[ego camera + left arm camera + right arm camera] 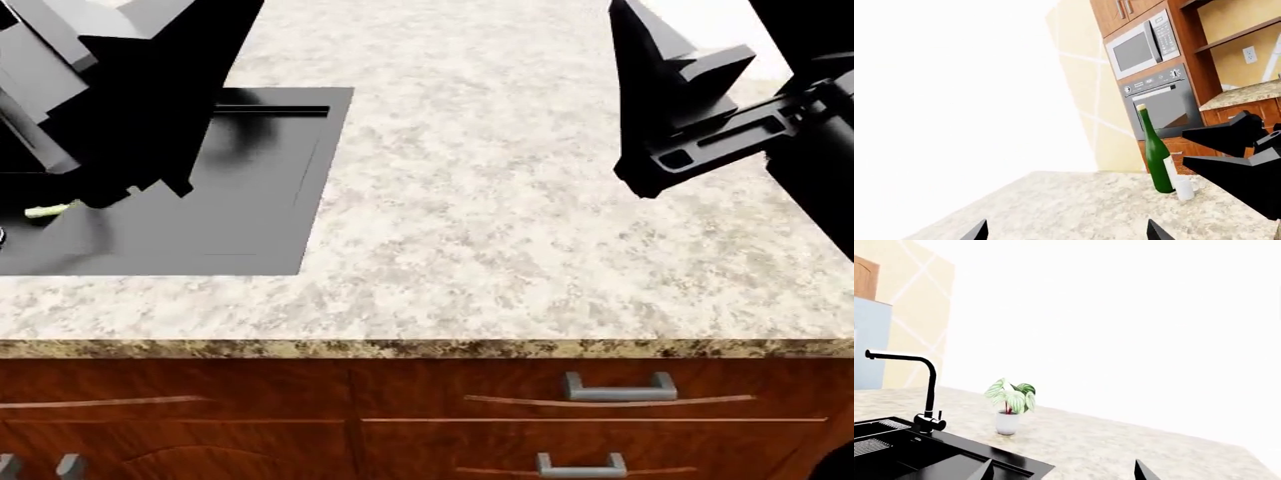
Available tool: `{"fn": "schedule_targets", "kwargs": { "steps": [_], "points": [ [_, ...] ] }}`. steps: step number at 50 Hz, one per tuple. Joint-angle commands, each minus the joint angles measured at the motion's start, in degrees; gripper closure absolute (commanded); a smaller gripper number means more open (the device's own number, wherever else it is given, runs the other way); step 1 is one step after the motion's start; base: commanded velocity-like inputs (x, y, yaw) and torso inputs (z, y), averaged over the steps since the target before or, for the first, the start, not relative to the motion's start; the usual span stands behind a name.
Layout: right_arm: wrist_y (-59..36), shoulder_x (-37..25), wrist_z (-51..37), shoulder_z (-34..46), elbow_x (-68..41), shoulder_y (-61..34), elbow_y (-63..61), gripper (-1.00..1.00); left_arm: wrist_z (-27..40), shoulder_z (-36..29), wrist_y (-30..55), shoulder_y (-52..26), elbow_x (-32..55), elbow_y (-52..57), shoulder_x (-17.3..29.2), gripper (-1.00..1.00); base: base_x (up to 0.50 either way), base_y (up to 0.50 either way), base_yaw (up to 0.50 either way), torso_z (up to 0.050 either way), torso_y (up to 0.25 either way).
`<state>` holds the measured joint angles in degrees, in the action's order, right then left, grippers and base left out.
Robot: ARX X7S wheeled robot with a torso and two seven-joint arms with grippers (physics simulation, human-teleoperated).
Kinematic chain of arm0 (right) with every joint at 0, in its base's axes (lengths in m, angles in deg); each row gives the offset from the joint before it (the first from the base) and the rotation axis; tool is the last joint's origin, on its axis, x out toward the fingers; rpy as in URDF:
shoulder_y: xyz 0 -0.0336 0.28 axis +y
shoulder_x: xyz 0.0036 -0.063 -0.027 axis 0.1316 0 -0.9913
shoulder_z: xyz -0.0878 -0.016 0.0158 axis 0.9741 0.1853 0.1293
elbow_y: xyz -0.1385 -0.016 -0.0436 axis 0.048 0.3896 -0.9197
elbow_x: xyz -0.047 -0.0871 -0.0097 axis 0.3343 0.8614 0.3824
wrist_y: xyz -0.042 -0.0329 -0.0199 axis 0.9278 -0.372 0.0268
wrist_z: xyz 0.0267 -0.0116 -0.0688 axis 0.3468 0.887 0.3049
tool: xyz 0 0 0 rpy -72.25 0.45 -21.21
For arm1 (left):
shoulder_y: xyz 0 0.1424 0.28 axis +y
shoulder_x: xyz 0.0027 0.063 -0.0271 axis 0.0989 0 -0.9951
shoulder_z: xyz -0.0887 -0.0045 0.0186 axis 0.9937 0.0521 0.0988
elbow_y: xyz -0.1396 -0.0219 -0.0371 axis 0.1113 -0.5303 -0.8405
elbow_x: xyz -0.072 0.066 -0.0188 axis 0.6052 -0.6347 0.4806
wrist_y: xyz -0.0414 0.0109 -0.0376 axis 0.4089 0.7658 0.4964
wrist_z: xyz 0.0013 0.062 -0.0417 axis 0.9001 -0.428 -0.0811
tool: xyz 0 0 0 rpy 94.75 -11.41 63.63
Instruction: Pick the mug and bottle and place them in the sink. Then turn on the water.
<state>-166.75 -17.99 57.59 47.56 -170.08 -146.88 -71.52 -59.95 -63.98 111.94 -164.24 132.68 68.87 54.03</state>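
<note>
The dark green bottle (1157, 157) stands upright on the speckled counter, with the small white mug (1184, 188) right beside it. Both show only in the left wrist view, some way beyond my left gripper (1067, 235), whose fingertips are wide apart and hold nothing. My right arm (1241, 160) hangs close by them. The black sink (240, 220) lies at the left of the head view, under my left arm (120, 80). My right gripper (1064, 474) is open and empty, facing the sink (894, 455) and its black faucet (929, 390). No water is in view.
A white pot with a green plant (1011, 410) stands on the counter behind the sink. A wall oven (1164, 102) and microwave (1142, 46) stand beyond the bottle. The counter's front edge (427, 347) runs above drawers. My right arm (707, 90) hangs over the counter's right side.
</note>
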Motion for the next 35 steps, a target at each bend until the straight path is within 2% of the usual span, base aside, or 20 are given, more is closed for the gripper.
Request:
{"fn": "schedule_targets", "kwargs": {
  "steps": [1, 35],
  "points": [
    [1.27, -1.01, 0.29, 0.46, 0.05, 0.34, 0.01, -1.00, -0.06, -0.49, -0.05, -0.35, 0.28, 0.03, -0.07, -1.00, 0.00, -0.50, 0.00, 0.000, 0.000],
    [3.97, -1.87, 0.97, 3.04, 0.98, 0.74, -0.22, -1.00, -0.51, -0.70, -0.70, -0.03, 0.32, 0.19, 0.72, -1.00, 0.00, -0.50, 0.00, 0.000, 0.000]
  ]
}}
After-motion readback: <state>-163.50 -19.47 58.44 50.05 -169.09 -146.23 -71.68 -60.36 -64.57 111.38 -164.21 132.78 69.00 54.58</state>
